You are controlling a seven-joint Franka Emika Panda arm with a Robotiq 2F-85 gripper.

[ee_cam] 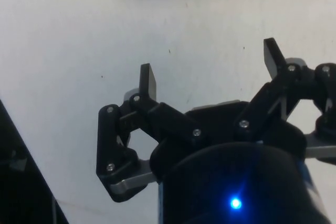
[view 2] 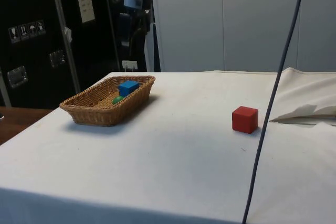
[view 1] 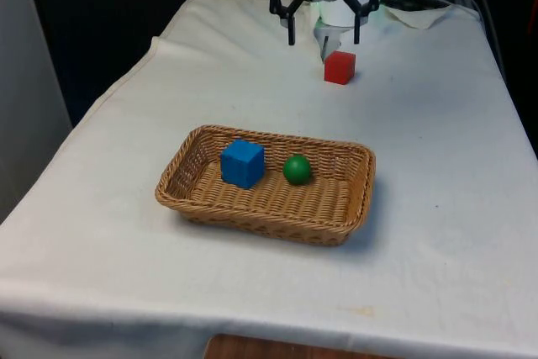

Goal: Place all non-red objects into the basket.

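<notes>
The wicker basket [view 1: 262, 199] sits near the middle of the table [view 1: 437, 233], and both non-red things are already inside it: the blue cube [view 1: 243, 163] on the front view's left and the green ball [view 1: 297, 169] just beside it on the right, the two apart from each other. The red cube [view 1: 340, 67] stands alone on the cloth toward the far end, well apart from the basket, which is where the task wants it to remain. The gripper [view 1: 324, 38] hangs high above the table, on the basket's side of the red cube and slightly to the front view's left of it, with its fingers [ee_cam: 149, 81] spread wide and nothing between them. By my reading the sorting looks finished, so the risks now lie in any further motion. With the jaws this wide, a low sweep toward the red cube could knock it or carry it along. A needless return over the basket could also tip the rim or set the green ball rolling, since it lies loose on the weave.
</notes>
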